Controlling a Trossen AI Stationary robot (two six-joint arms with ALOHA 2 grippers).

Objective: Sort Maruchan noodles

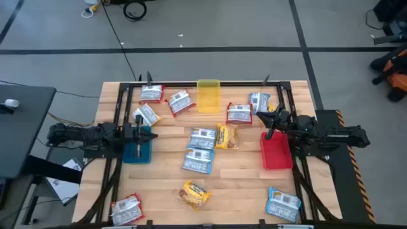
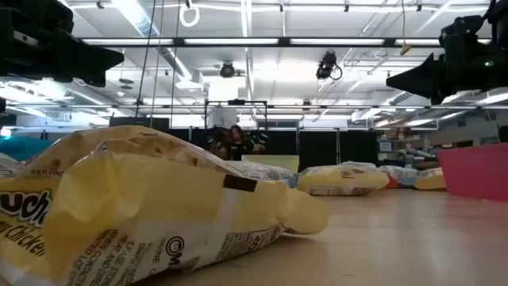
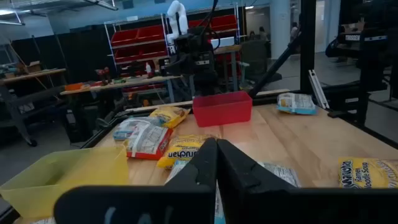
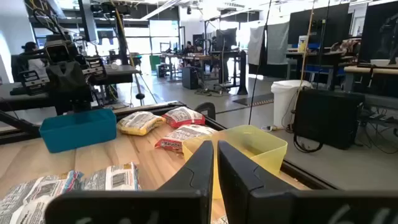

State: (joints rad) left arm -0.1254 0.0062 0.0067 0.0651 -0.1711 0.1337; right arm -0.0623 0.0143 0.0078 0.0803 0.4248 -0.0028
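Left side of the wooden table (image 1: pixel 241 184): the left gripper (image 1: pixel 138 131) hangs over the blue bin (image 1: pixel 138 150), fingers pressed together with nothing between them; its wrist view shows the two dark fingers (image 3: pixel 205 163) meeting in a thin seam. A red-and-white packet (image 1: pixel 126 209) lies at the near left corner. Two more red-and-white packets (image 1: pixel 151 94) and a yellow-and-white one sit at the far left, the nearest of them just beside the gripper.

Centre: the yellow bin (image 1: pixel 208 96) stands at the far edge. Two blue-and-white packets (image 1: pixel 202 138) lie in a column mid-table, touching a yellow-orange packet (image 1: pixel 227 136) beside them. Another yellow-orange packet (image 1: pixel 195 193) lies alone toward the near edge. From table height this one fills the foreground (image 2: pixel 151 214), hiding most of the left half of the table; its print is cut off at the frame.

Right side: a red-and-white packet (image 1: pixel 239 114) and a blue-and-white one (image 1: pixel 259 101) lie between the yellow bin and the right gripper (image 1: pixel 272 124). That gripper hangs at the far end of the red bin (image 1: pixel 275 151), fingers clenched on nothing, as its wrist view shows (image 4: pixel 214 163). Something yellow shows behind it in the overhead view, too hidden to name. A last blue-and-white packet (image 1: pixel 282 203) lies in the near right corner.
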